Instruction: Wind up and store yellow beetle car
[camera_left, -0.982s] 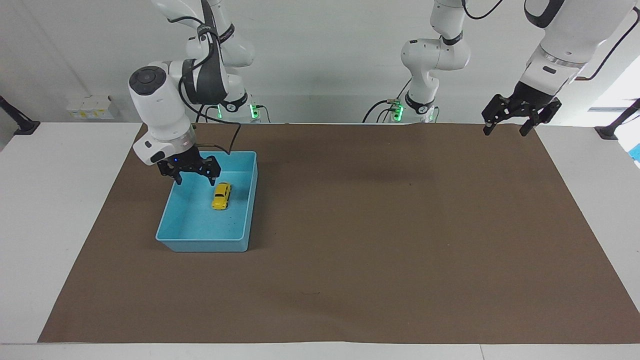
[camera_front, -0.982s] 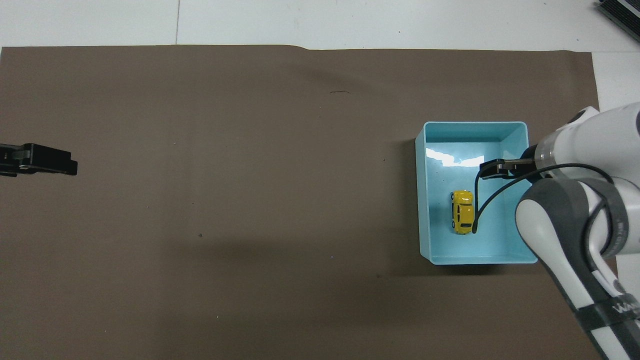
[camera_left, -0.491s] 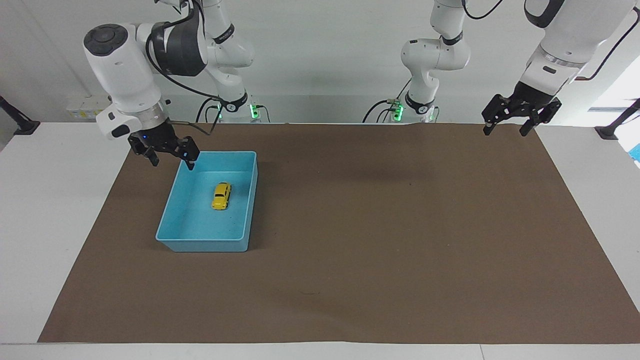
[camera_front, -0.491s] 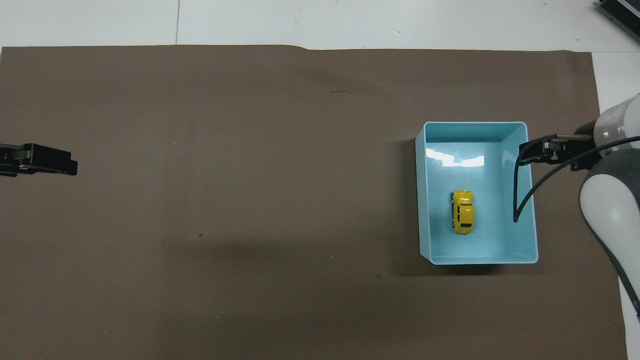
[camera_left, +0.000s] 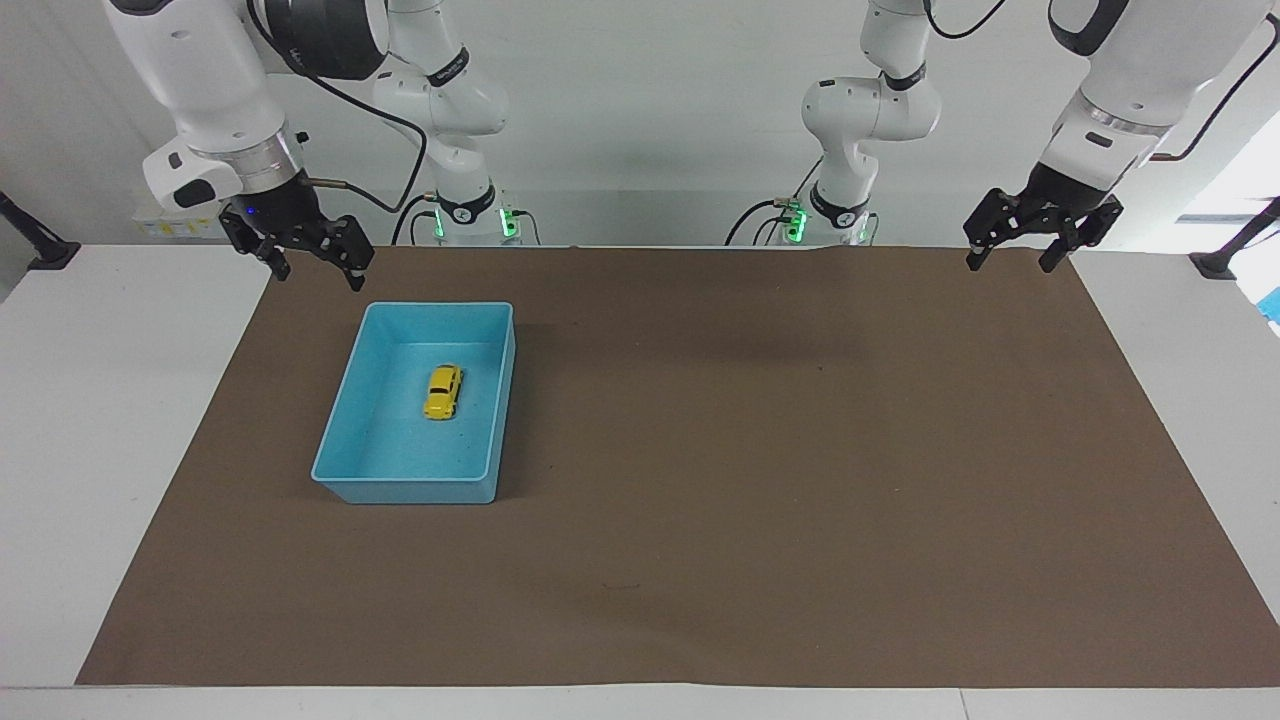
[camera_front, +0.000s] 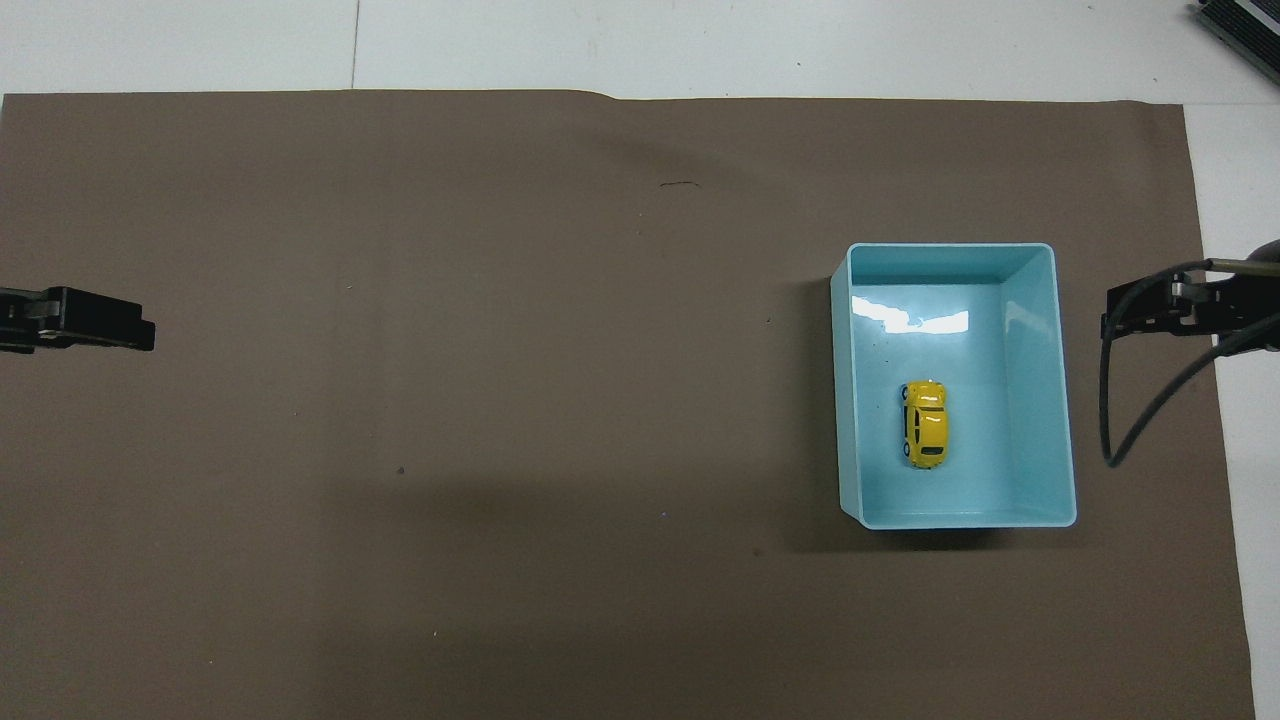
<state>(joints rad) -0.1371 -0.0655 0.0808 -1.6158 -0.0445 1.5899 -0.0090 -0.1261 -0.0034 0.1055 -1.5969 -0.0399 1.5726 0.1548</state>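
Both jaws stand open and empty: the right gripper (camera_left: 311, 268) is raised over the mat's edge near the blue bin (camera_left: 335, 447), where the yellow car (camera_left: 443, 391) lies lengthwise; the left gripper (camera_left: 1012, 259) waits well apart

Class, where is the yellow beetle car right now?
In the facing view, the yellow beetle car sits inside the light blue bin, toward the right arm's end of the table.
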